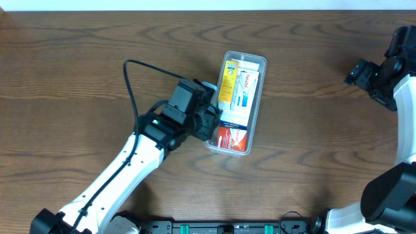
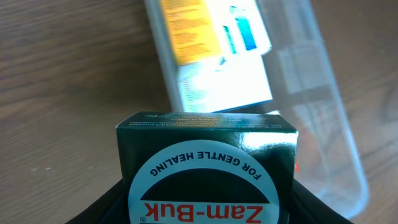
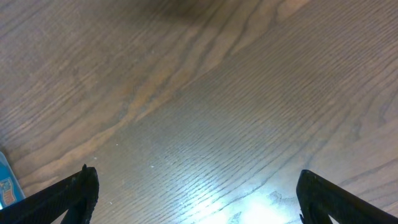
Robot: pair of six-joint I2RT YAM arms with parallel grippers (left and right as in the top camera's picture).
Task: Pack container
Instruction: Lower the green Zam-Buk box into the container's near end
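The clear plastic container [image 1: 259, 64] lies at the table's middle, holding a yellow-and-white box [image 1: 229, 81], a white-and-blue box [image 1: 245, 91] and a red box [image 1: 232, 137]. My left gripper [image 1: 211, 120] is at the container's left rim, shut on a dark green Zam-Buk box [image 2: 208, 168]. In the left wrist view the box is held over the container [image 2: 323, 106], just in front of the white box [image 2: 224, 87]. My right gripper [image 3: 198, 199] is open and empty over bare wood at the far right [image 1: 364, 71].
The wooden table [image 1: 78, 58] surrounds the container. A black cable [image 1: 130, 84] loops up from my left arm. A blue edge of something [image 3: 7, 183] shows at the left border of the right wrist view.
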